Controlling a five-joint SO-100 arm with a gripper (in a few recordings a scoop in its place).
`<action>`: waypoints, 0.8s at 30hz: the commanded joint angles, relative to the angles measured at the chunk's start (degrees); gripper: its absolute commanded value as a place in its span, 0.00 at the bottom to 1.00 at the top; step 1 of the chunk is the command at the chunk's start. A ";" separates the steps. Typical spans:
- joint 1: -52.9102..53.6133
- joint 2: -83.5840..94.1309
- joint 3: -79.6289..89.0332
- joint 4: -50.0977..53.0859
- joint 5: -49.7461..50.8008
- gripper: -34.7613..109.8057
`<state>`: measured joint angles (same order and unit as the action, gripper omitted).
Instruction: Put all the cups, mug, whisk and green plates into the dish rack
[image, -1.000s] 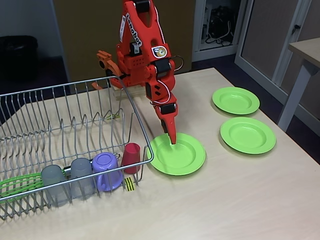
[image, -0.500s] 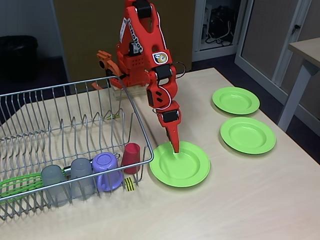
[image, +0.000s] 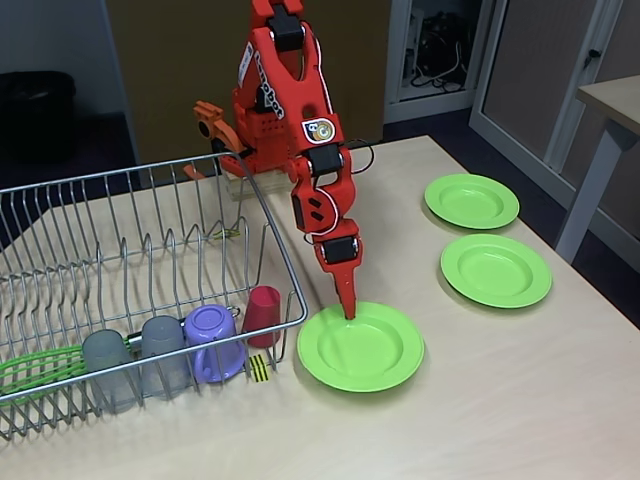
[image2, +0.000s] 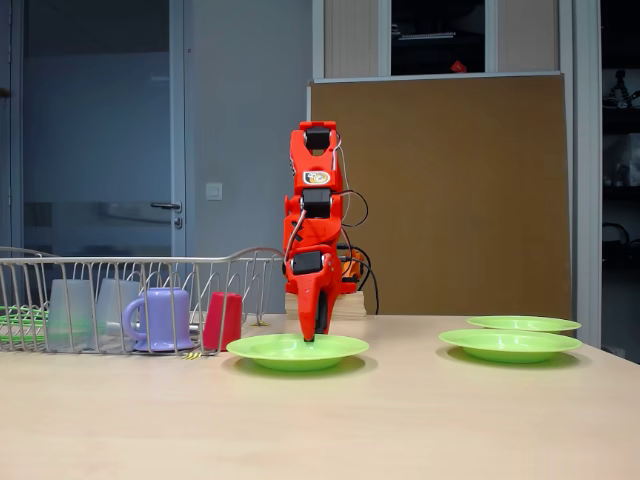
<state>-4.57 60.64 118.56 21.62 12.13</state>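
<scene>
The red arm's gripper (image: 349, 308) points straight down, its fingers closed to a narrow tip that rests just inside the far rim of the nearest green plate (image: 362, 348). That plate lies flat on the table beside the dish rack (image: 150, 175). In the other fixed view the gripper (image2: 312, 332) dips into the same plate (image2: 297, 350). Two more green plates (image: 471, 200) (image: 496, 270) lie to the right. In the rack's front row are two grey cups (image: 107, 368) (image: 165, 355), the purple mug (image: 215, 342) and the red cup (image: 263, 315). The green whisk (image: 35, 368) lies at the rack's left end.
The rack's front right corner and its yellow-and-black tag (image: 260, 368) are close to the near plate's left edge. Bare tabletop (image: 450, 420) stretches in front and to the right. The arm's base (image: 250, 150) stands behind the rack's right end.
The gripper has moved toward the table's front, and the near plate has slid along with it, away from the rack's corner. Everything else has kept its place.
</scene>
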 joint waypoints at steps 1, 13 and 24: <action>0.26 -9.14 1.49 2.99 1.23 0.24; -7.21 8.53 7.29 10.28 -0.35 0.24; -15.12 31.03 5.80 27.42 -8.26 0.24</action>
<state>-16.96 87.19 125.07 44.30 5.45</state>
